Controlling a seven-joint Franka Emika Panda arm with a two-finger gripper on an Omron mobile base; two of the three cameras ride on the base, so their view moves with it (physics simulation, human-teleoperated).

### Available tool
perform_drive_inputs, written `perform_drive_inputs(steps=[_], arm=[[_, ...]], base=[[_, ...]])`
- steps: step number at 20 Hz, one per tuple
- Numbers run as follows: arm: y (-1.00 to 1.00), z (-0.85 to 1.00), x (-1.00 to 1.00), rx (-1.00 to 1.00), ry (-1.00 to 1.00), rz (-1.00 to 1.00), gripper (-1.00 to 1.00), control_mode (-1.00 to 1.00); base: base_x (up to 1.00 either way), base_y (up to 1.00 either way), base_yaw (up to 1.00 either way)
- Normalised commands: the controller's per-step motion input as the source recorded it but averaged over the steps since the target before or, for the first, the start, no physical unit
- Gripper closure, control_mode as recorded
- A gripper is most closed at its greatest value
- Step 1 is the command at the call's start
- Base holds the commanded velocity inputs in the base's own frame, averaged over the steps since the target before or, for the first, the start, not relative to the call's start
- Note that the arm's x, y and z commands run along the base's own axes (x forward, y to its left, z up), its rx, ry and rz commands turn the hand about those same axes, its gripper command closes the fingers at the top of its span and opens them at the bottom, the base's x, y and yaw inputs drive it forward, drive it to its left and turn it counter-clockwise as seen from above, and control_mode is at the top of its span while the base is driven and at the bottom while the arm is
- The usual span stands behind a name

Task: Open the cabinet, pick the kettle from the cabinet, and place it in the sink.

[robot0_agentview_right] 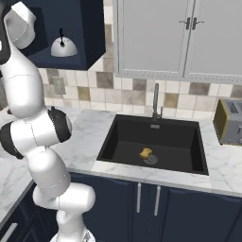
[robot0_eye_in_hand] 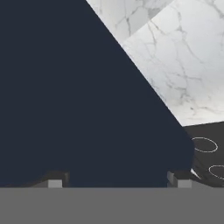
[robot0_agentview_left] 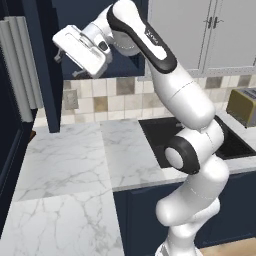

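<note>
The navy cabinet stands open, and its door swings out edge-on at the left. Inside on the shelf sits the small white-silver kettle with its black arched handle. My gripper is raised high beside the open door, in front of the left part of the cabinet opening. In the hand view the fingertips are wide apart with nothing between them, so my gripper is open, close against a dark navy face of the door. The black sink lies low to the right, under its faucet.
A yellow sponge lies in the basin. The toaster stands on the counter right of the sink. A tall navy unit with thick grey handles borders the left. Marble counter spreads under the arm. Light grey cabinets hang above the sink.
</note>
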Motion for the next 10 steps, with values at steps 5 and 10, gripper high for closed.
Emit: perform_drive_inputs(steps=[5,10], arm=[[-0.16,-0.07,-0.01,-0.13,-0.01,-0.03,-1.0,-1.0],[-0.31,-0.09,-0.08,-0.03,-0.06,-0.03,-1.0,-1.0]], base=[[0.0,0.0,0.0],[0.0,0.0,0.0]])
